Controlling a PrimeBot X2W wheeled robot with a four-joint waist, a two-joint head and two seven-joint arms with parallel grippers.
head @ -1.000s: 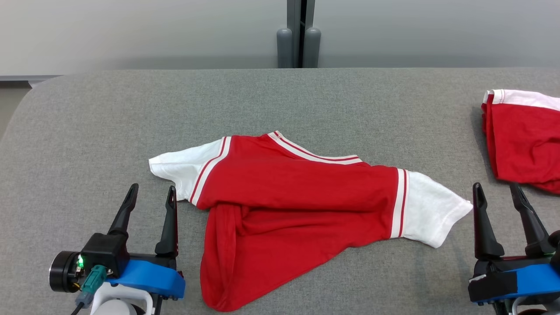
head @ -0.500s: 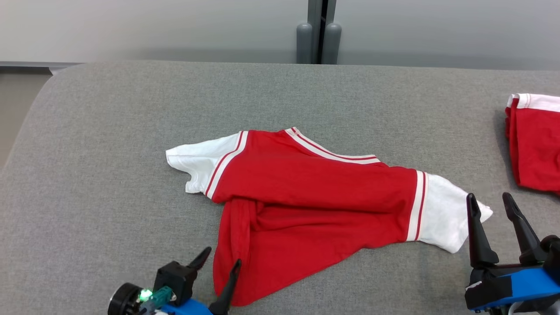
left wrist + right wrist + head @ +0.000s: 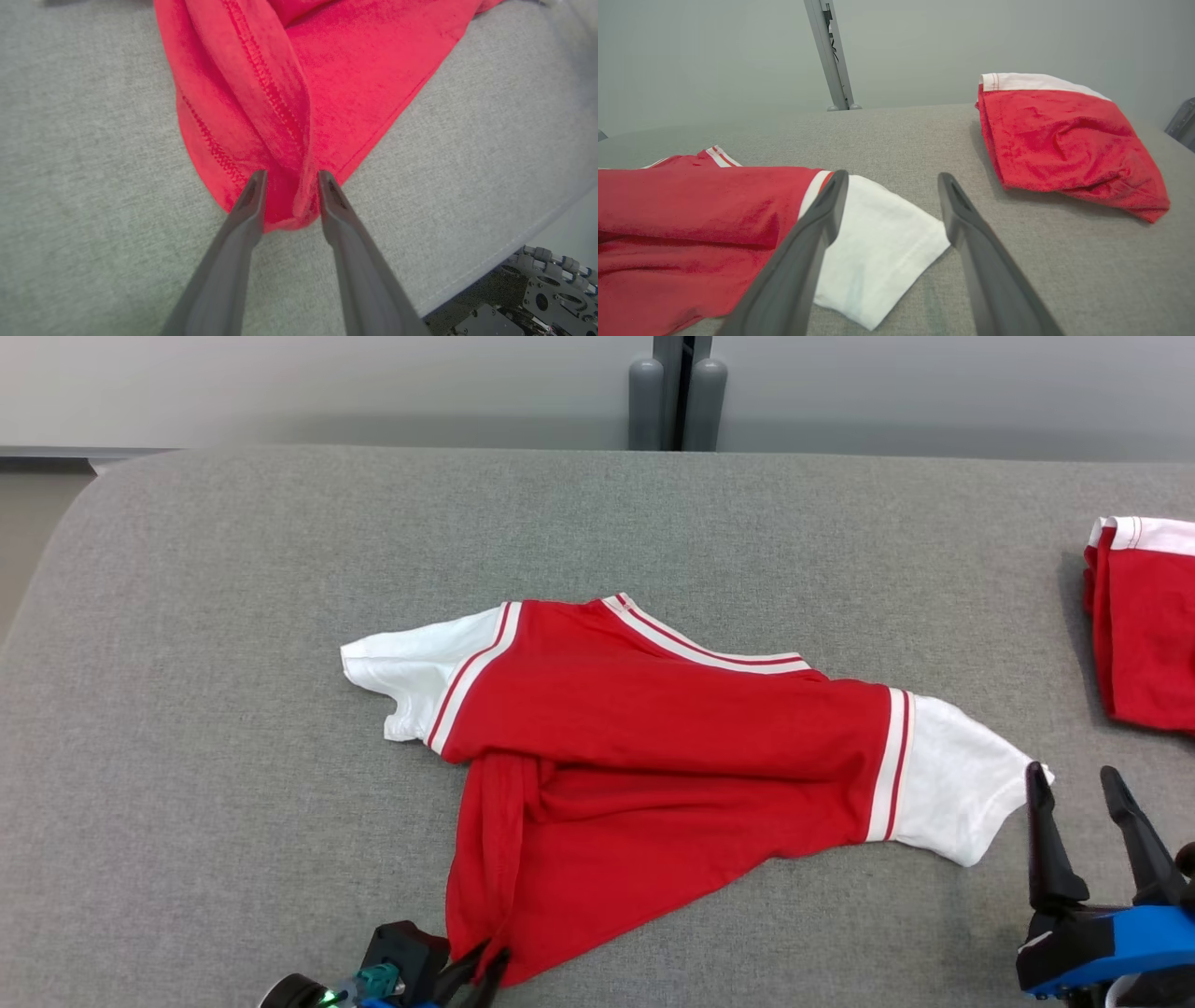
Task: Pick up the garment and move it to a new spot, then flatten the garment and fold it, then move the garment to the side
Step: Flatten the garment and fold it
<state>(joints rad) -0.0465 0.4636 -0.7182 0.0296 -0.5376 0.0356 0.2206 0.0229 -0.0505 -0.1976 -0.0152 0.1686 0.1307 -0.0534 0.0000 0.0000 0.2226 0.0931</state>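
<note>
Garment near the middle of the grey bench: a red shirt with white sleeves, crumpled rather than flat. Long axis sleeve to sleeve, from about 9 o'clock to between 3 and 4 o'clock in the head view. Left sleeve at the 9 o'clock end, right sleeve at the other end, lower in that view. Striped collar toward 12 o'clock. Lower body gathered into a wedge, narrowing to a hem corner that points at about 7 o'clock, close to the bench's near edge.

At that hem corner, left gripper, at 7 o'clock from the shirt's centre. In the left wrist view, same gripper with jaws roughly half closed, one finger on each side of a raised ridge of red hem, tips against the cloth. Cannot tell if truly pinched or merely straddled.

At 3 to 4 o'clock, right gripper, just beside the tip of the right sleeve. Jaws spread wide and holding nothing; in the right wrist view, sleeve edge and bare bench in the gap.

Second red-and-white garment, folded, at 2 o'clock by the bench's right edge, well apart from the first. Grey post beyond the far edge at 12 o'clock.
</note>
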